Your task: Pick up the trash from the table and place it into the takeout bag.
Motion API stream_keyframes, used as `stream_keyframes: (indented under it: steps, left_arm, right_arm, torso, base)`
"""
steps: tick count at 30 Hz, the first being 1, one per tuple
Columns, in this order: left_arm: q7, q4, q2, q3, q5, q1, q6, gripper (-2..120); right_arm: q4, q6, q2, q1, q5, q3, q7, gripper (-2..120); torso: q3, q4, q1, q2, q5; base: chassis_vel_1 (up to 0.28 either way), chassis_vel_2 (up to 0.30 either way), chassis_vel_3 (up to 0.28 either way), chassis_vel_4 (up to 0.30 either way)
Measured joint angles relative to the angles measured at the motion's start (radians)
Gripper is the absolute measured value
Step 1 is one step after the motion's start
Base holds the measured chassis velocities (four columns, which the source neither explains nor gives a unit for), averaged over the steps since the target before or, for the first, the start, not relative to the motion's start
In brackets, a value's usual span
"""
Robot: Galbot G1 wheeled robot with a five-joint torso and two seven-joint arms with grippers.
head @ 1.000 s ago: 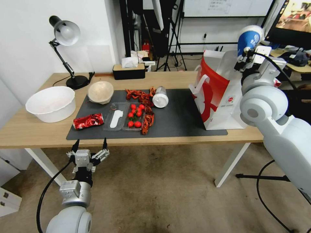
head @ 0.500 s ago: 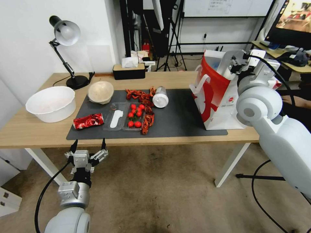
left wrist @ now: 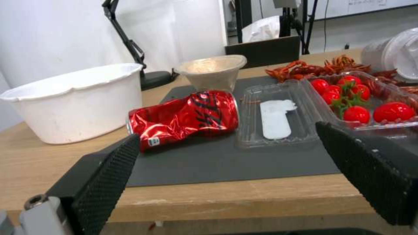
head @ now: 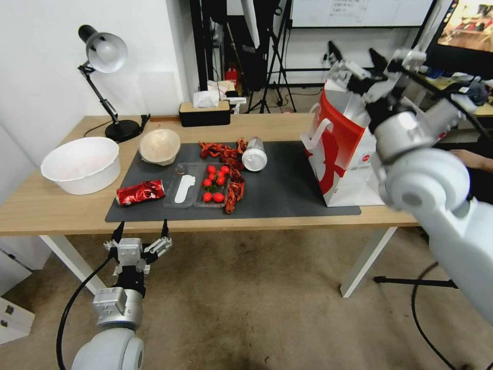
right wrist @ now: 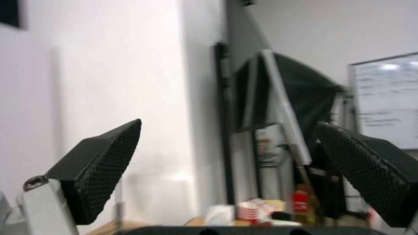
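A light-wood tabletop (head: 61,205) on white legs is seen against a white wall, with a dark mat (head: 287,190) laid on it; the red-and-white bag (head: 339,154) stands upright on the mat's right end, and the right tool (head: 354,59), spread and empty, is raised just above the bag's mouth. On the mat's left part lie the crushed can (head: 139,192), the beige bowl (head: 159,146) and the lidded cup (head: 254,154) on its side; a white bowl (head: 80,164) and a lamp (head: 105,56) stand beside the mat. The left tool (head: 142,235) is held spread a little above tabletop height, just off the near edge, in front of the can.
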Motion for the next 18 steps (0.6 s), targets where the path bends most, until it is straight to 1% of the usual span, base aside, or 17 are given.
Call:
stream_keyframes:
  steps: [2,3,4,5,6,8,9,10,12,13,18]
  left_arm:
    - [0.000,0.002,0.000,-0.001,-0.001,0.000,-0.001,100]
    - [-0.001,0.003,-0.001,-0.001,-0.001,0.000,-0.003,100]
    - [-0.001,0.003,-0.001,-0.001,-0.001,0.000,-0.003,100]
    - [-0.001,0.003,-0.001,0.000,-0.001,0.000,-0.003,100]
    - [-0.001,0.003,-0.001,0.000,-0.001,0.000,-0.003,100]
    - [-0.001,0.002,-0.001,0.000,-0.001,0.001,-0.003,100]
    - [-0.001,0.001,0.000,0.000,-0.001,0.002,-0.003,100]
    - [-0.001,0.001,0.000,0.000,-0.001,0.002,-0.003,100]
    - [-0.001,0.000,0.001,0.000,-0.002,0.003,-0.003,100]
    - [-0.001,-0.001,0.003,-0.001,-0.002,0.004,-0.003,100]
    - [-0.001,-0.001,0.003,-0.001,-0.002,0.004,-0.003,100]
  right_arm:
    - [0.060,0.049,-0.010,-0.143,-0.120,0.007,-0.064,100]
    - [0.083,0.079,-0.004,-0.226,-0.205,0.008,-0.097,100]
    - [0.083,0.079,-0.004,-0.226,-0.205,0.008,-0.097,100]
    - [0.104,0.097,0.009,-0.307,-0.283,0.014,-0.121,100]
    - [0.104,0.097,0.009,-0.307,-0.283,0.014,-0.121,100]
    - [0.121,0.109,0.024,-0.395,-0.360,0.021,-0.135,100]
    - [0.123,0.128,0.039,-0.470,-0.442,0.024,-0.141,100]
    - [0.123,0.128,0.039,-0.470,-0.442,0.024,-0.141,100]
    - [0.114,0.152,0.061,-0.549,-0.542,0.027,-0.138,100]
    - [0.109,0.161,0.077,-0.602,-0.599,0.025,-0.120,100]
    - [0.106,0.164,0.088,-0.633,-0.631,0.022,-0.103,100]
  torso:
    - [0.000,-0.0003,0.000,0.000,0.0000]
    - [0.000,0.0000,0.000,0.000,-0.0001]
    - [0.000,0.0000,0.000,0.000,-0.0001]
    - [0.000,0.0000,0.000,0.000,-0.0001]
    - [0.000,0.0000,0.000,0.000,-0.0001]
    - [0.000,0.0000,0.000,0.000,-0.0002]
    - [0.000,-0.0002,0.000,0.000,-0.0001]
    - [0.000,-0.0002,0.000,0.000,-0.0001]
    - [0.000,0.0000,0.000,0.000,-0.0002]
    - [0.000,0.0001,0.000,0.000,-0.0001]
    - [0.000,0.0001,0.000,0.000,-0.0003]
  base:
    - [0.000,0.000,0.000,0.000]
    - [0.000,0.000,0.000,0.000]
    - [0.000,0.000,0.000,0.000]
    - [0.000,0.000,0.000,0.000]
    - [0.000,0.000,0.000,0.000]
    - [0.000,0.000,0.000,0.000]
    - [0.000,0.000,0.000,0.000]
    - [0.000,0.000,0.000,0.000]
    - [0.000,0.000,0.000,0.000]
    - [0.000,0.000,0.000,0.000]
    - [0.000,0.000,0.000,0.000]
